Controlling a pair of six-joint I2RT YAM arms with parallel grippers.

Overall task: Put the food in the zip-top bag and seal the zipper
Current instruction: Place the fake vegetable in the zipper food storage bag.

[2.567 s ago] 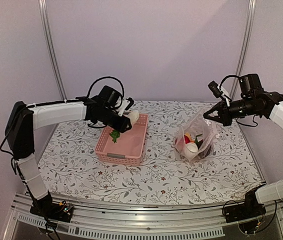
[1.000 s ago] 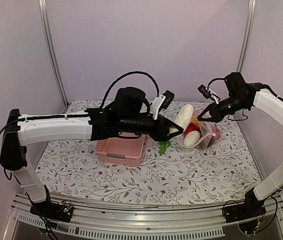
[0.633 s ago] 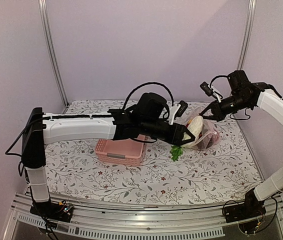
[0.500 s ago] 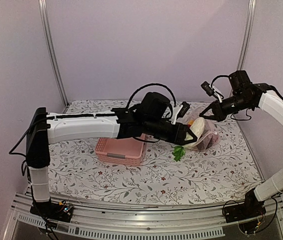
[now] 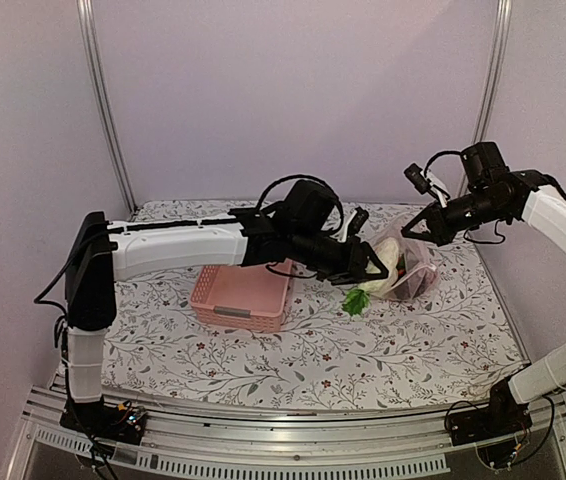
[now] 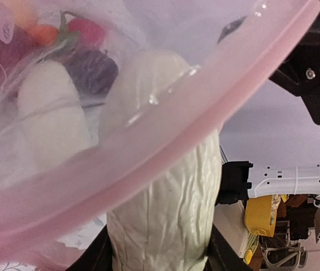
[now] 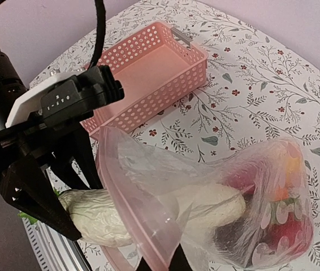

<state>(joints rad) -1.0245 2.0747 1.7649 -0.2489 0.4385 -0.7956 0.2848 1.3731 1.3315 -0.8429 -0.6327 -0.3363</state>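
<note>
Right wrist view, left jaws pinching a white radish [image 7: 95, 217] near its leafy end, tip through the open zipper [image 6: 148, 152], right jaws pressed together on the zip-top bag [image 7: 250, 186] rim, other food [image 7: 287, 226] inside, pink basket [image 5: 243, 290] left, floral counter [image 5: 413, 350].

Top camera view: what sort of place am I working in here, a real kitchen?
Most likely a robot test booth, not a kitchen: plain walls framed by aluminium posts, two arms bolted to a metal rail at the table edge, and toy food in a zip-top bag.
</note>
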